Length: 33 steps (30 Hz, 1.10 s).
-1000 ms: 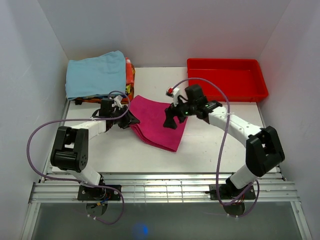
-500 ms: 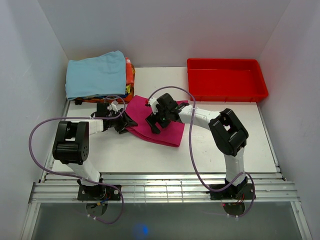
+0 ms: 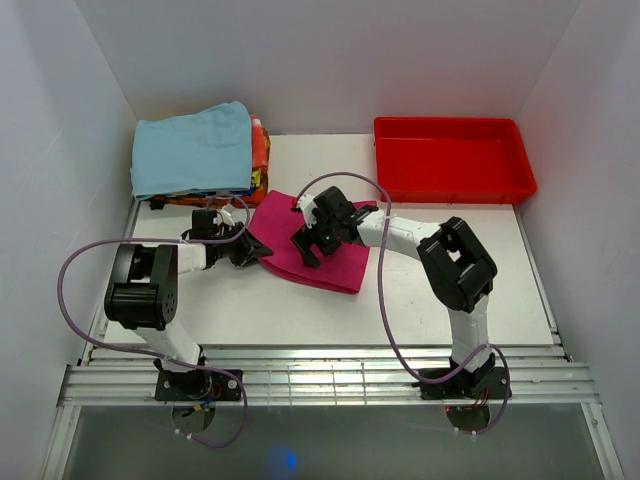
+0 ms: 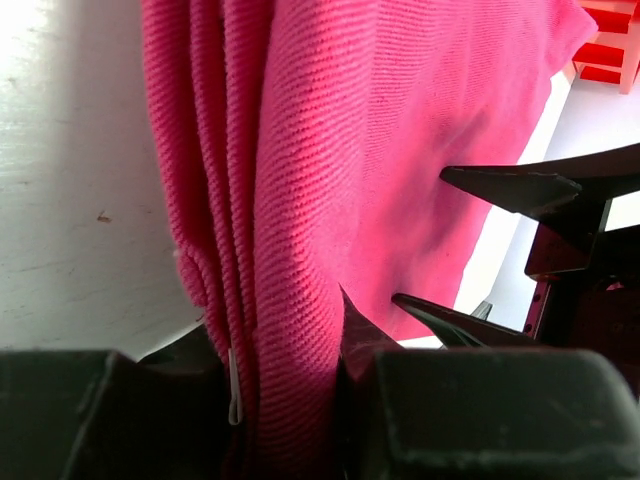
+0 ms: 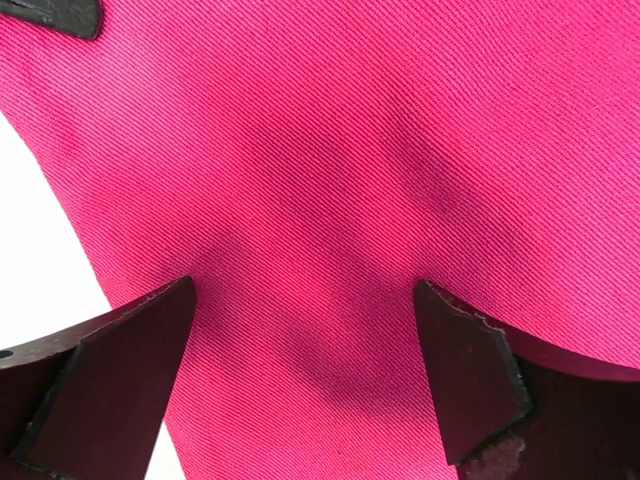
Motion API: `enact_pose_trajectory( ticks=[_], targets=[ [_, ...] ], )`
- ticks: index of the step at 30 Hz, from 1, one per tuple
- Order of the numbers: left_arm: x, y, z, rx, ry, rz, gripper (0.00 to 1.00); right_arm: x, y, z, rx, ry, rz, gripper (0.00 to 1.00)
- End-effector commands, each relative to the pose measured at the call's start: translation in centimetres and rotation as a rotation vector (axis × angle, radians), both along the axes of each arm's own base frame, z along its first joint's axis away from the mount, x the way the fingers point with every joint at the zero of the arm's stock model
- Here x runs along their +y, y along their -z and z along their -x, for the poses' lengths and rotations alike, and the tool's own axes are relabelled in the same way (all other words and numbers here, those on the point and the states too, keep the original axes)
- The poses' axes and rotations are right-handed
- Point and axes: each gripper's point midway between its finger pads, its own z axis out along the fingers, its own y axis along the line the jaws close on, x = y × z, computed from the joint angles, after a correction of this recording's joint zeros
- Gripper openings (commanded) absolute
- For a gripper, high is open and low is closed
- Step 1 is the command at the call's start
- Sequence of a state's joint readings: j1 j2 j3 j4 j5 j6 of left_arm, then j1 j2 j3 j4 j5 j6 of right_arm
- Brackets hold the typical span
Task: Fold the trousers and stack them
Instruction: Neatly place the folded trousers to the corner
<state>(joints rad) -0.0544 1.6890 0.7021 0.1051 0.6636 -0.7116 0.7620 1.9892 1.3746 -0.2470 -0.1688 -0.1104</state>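
On trousers [image 3: 340, 266] edge, L gripper [image 4: 280, 335] now clamped, R gripper [image 5: 305, 325] spread

My left gripper [image 4: 275, 345] pinching the trousers [image 4: 400, 150] at their folded near edge, white table [image 4: 80, 180] left of the trousers, right gripper [image 4: 490, 250] spread wide over their middle, red tray [image 4: 612, 50] past their far corner

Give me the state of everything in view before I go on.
Trousers: folded, lying flat.
Left jaws: shut on the trousers' left edge.
Right jaws: wide open over the trousers.
Tray: empty.
Blue cloth: folded, topping a pile.
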Motion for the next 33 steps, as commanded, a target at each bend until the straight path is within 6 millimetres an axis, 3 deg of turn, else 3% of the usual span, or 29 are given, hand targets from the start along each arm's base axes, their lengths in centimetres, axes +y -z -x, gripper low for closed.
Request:
enact_pose_trajectory(
  ticks=[1, 2, 4, 6, 7, 8, 11, 13, 14, 16, 17, 19, 24, 30, 33],
  targets=[
    [-0.5, -3.2, -1.7, -0.122, 0.034, 0.015, 0.0, -0.7, 0.1, 0.9, 0.034, 0.002, 0.014, 0.97],
    [-0.9, -3.8, -1.8, -0.161, 0.065, 0.003, 0.0, -0.7, -1.0, 0.9, 0.017, 0.001, -0.003, 0.98],
    [-1.3, -6.3, -2.4, -0.245, 0.093, -0.024, 0.0, -1.1, -2.4, 0.6, -0.004, 0.009, -0.02, 0.9],
    [-2.3, -8.0, -2.4, -0.346, 0.159, -0.078, 0.0, -1.6, -5.3, 0.3, -0.038, 0.008, -0.07, 0.9],
    [-2.9, -10.0, -2.8, -0.415, 0.173, -0.107, 0.0, -2.9, -6.1, -0.7, -0.042, 0.034, -0.082, 0.9],
    [-3.2, -11.0, -3.0, -0.46, 0.187, -0.13, 0.0, -3.5, -8.0, -1.1, -0.067, 0.046, -0.113, 0.9],
    [-4.2, -14.3, -4.3, -0.612, 0.228, -0.222, 0.0, -7.0, -10.8, -3.0, -0.087, 0.117, -0.147, 0.9],
    [-4.1, -15.3, -5.2, -0.658, 0.244, -0.285, 0.0, -8.8, -11.7, -3.8, -0.105, 0.15, -0.149, 0.9],
    [-4.3, -16.7, -6.5, -0.702, 0.237, -0.315, 0.0, -10.4, -12.3, -4.2, -0.113, 0.18, -0.153, 0.9],
    [-4.4, -17.3, -7.8, -0.735, 0.258, -0.377, 0.0, -11.9, -12.6, -4.5, -0.129, 0.204, -0.147, 0.9],
    [-4.4, -18.5, -9.5, -0.762, 0.243, -0.402, 0.0, -12.4, -12.8, -4.2, -0.136, 0.209, -0.147, 0.9],
    [-4.4, -18.9, -11.0, -0.769, 0.25, -0.438, 0.0, -12.9, -13.0, -4.1, -0.145, 0.212, -0.143, 0.9],
    [-4.2, -21.5, -17.2, -0.873, 0.232, -0.572, 0.0, -13.0, -12.8, -3.5, -0.134, 0.207, -0.147, 0.9],
    [-4.1, -27.1, -21.9, -1.074, 0.183, -0.663, 0.0, -13.2, -12.1, -3.4, -0.121, 0.209, -0.136, 0.9],
    [-3.5, -28.3, -23.4, -1.097, 0.17, -0.681, 0.0, -13.3, -11.9, -3.2, -0.121, 0.206, -0.135, 0.9]
  ],
)
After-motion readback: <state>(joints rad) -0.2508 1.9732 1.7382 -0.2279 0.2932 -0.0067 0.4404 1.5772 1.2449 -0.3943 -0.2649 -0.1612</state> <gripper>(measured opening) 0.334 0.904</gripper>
